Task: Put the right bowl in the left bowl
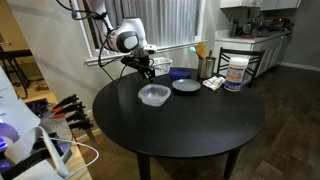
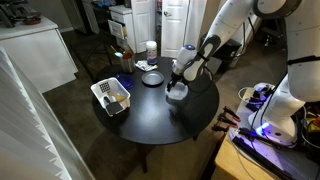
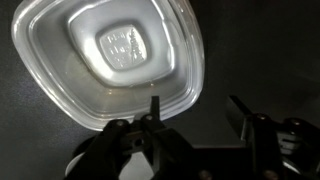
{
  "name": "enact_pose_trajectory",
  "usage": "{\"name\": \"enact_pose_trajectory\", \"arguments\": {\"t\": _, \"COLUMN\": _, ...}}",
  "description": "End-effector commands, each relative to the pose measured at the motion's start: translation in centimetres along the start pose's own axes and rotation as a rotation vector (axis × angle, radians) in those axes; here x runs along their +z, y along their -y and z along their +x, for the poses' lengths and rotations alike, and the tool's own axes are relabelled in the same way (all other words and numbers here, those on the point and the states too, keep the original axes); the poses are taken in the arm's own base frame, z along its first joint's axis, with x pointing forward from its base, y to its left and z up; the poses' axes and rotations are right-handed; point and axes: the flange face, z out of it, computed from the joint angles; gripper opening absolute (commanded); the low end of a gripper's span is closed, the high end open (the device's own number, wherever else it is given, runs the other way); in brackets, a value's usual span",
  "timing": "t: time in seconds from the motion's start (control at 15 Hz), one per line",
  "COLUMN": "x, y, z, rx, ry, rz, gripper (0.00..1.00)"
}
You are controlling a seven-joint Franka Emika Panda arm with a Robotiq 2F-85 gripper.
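A clear, squarish plastic bowl (image 1: 153, 95) sits on the round black table (image 1: 200, 130), and it shows in both exterior views (image 2: 177, 93). In the wrist view it (image 3: 110, 50) fills the upper left, and its rim shows doubled lines. I cannot tell whether the rounder clear bowl is nested in it. No separate rounder clear bowl is in view. My gripper (image 3: 195, 108) is open and empty just above the bowl's edge, with one finger over the rim. It also shows in both exterior views (image 1: 147, 68) (image 2: 183, 76).
A dark round dish (image 1: 185, 86) lies beside the bowl. A labelled tub (image 1: 236, 72), a utensil holder (image 1: 205, 68) and a blue item (image 1: 180, 72) stand along the far table edge. A white basket (image 2: 112, 97) sits on the table. Equipment and cables crowd a side bench (image 2: 265, 130).
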Motion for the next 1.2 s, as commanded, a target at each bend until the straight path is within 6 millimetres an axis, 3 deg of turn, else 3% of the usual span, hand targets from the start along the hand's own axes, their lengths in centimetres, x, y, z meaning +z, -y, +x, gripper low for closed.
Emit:
{"name": "enact_pose_trajectory", "arguments": {"t": 0.0, "x": -1.5, "y": -0.5, "z": -1.1, "rx": -0.031, "ry": -0.019, "rz": -0.009, "gripper": 0.98}}
{"name": "enact_pose_trajectory", "arguments": {"t": 0.67, "x": -4.5, "y": -1.7, "z": -2.2, "rx": -0.008, "ry": -0.029, "rz": -0.041, "gripper": 1.0}}
{"name": "enact_pose_trajectory", "arguments": {"t": 0.73, "x": -3.3, "y": -1.6, "z": -1.2, "rx": 0.003, "ry": -0.017, "rz": -0.032, "gripper": 1.0}}
{"name": "enact_pose_trajectory", "arguments": {"t": 1.13, "x": -3.7, "y": -1.7, "z": -1.4, "rx": 0.002, "ry": -0.018, "rz": -0.037, "gripper": 1.0}}
